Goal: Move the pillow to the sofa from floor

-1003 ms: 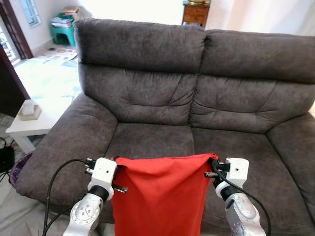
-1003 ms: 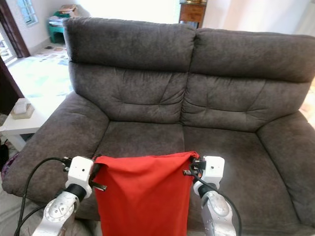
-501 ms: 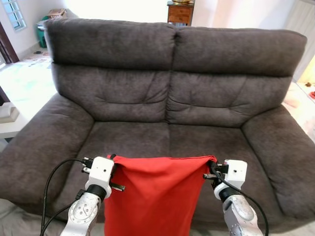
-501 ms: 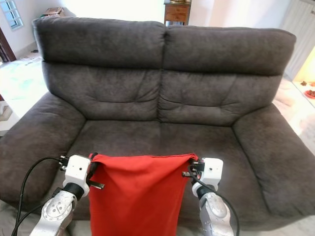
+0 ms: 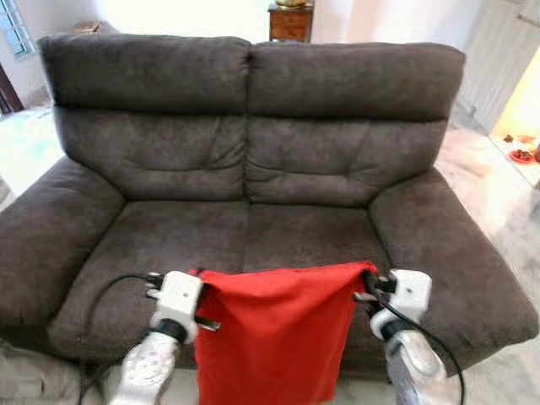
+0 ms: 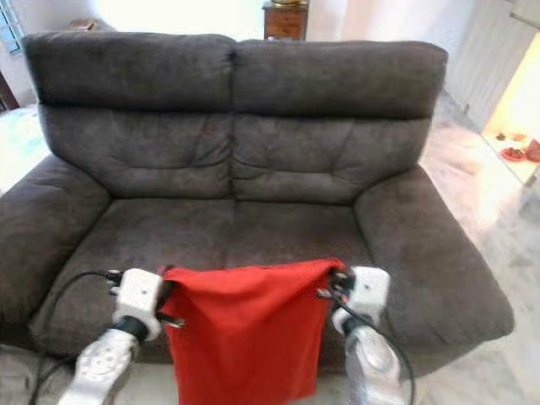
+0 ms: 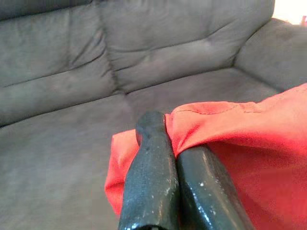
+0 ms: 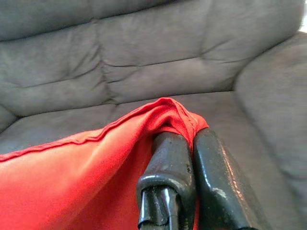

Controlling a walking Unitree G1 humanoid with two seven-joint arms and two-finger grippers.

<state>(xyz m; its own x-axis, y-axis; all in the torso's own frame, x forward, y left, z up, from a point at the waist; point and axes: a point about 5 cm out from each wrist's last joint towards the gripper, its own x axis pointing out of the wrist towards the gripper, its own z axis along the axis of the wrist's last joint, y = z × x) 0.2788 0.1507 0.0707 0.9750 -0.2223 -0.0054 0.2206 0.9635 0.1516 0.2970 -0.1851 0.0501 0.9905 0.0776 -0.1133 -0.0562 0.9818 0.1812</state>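
Note:
A flat red pillow [image 5: 270, 337] hangs between my two arms in front of the dark grey two-seat sofa [image 5: 245, 160]. My left gripper [image 7: 165, 143] is shut on the pillow's upper left corner, with red cloth [image 7: 249, 139] pinched between its black fingers. My right gripper [image 8: 189, 139] is shut on the upper right corner in the same way. The pillow's top edge is stretched level, just before the sofa's front edge, and the rest droops below it. The seat cushions [image 6: 228, 232] lie bare behind it.
A wooden cabinet [image 5: 291, 21] stands behind the sofa back. Pale tiled floor [image 5: 498, 202] runs along the sofa's right side, with small red items [image 6: 510, 153] lying at the far right. Both padded armrests [image 5: 447, 245] flank the seat.
The camera has swung to the right, so the sofa has shifted left in view and the white table has dropped out. Both grippers still hold the pillow the same way.

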